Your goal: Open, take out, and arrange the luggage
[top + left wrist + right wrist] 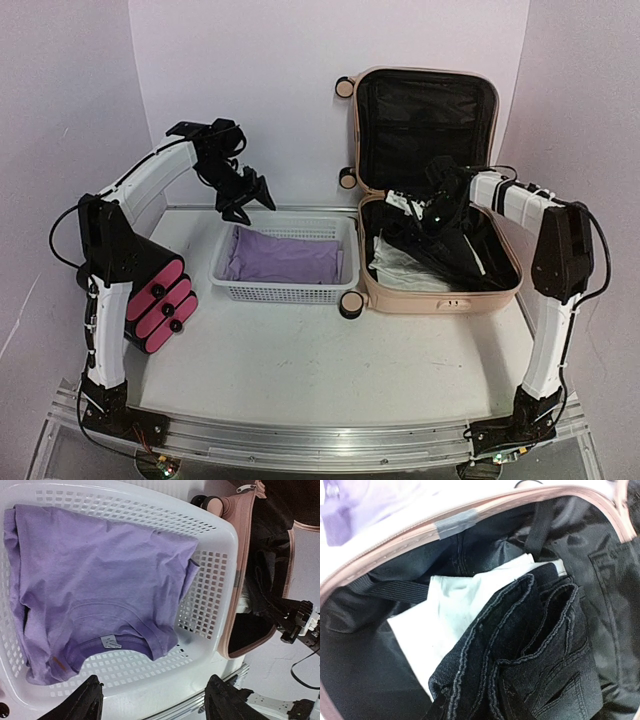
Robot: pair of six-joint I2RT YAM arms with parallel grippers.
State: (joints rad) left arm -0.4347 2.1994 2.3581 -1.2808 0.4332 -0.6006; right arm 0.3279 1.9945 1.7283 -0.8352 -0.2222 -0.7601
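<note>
Left gripper (252, 205) hung spread over the basket's (280, 291) purple shirt (285, 258); right gripper (440, 225), its grip unclear, sat inside the open suitcase (440, 298).

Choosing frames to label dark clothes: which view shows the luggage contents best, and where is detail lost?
Right wrist: best, seams of the black garment are crisp, but the top-left corner is washed out and soft. Top external: even light, yet the luggage interior merges into black. Left wrist: shirt sharp, luggage interior shadowed.
</note>
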